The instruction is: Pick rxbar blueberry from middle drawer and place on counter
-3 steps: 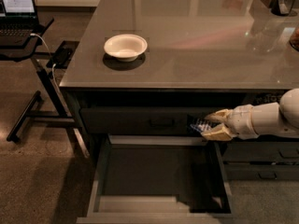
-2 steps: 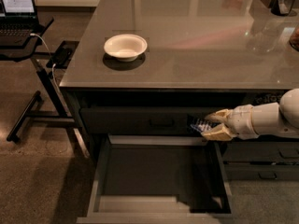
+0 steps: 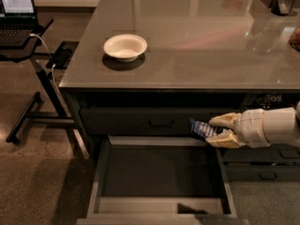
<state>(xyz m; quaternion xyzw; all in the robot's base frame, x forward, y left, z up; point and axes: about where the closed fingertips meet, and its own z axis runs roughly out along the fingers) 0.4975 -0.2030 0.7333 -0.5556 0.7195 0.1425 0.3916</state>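
Observation:
My gripper [image 3: 215, 131] reaches in from the right, level with the top drawer front, below the counter's edge. It is shut on the rxbar blueberry [image 3: 201, 128], a small flat dark blue bar with pale print that sticks out to the left of the fingertips [image 3: 219, 121]. The bar hangs above the right rear corner of the middle drawer [image 3: 159, 205], which is pulled wide open and shows a bare dark interior. The counter [image 3: 197, 36] spreads above, glossy grey-brown.
A white bowl [image 3: 125, 47] sits on the counter's left part. The shut top drawer has a small black handle [image 3: 161, 123]. A laptop [image 3: 16, 6] on a black stand [image 3: 42, 86] is at the left. Dark objects stand at the counter's far right corner.

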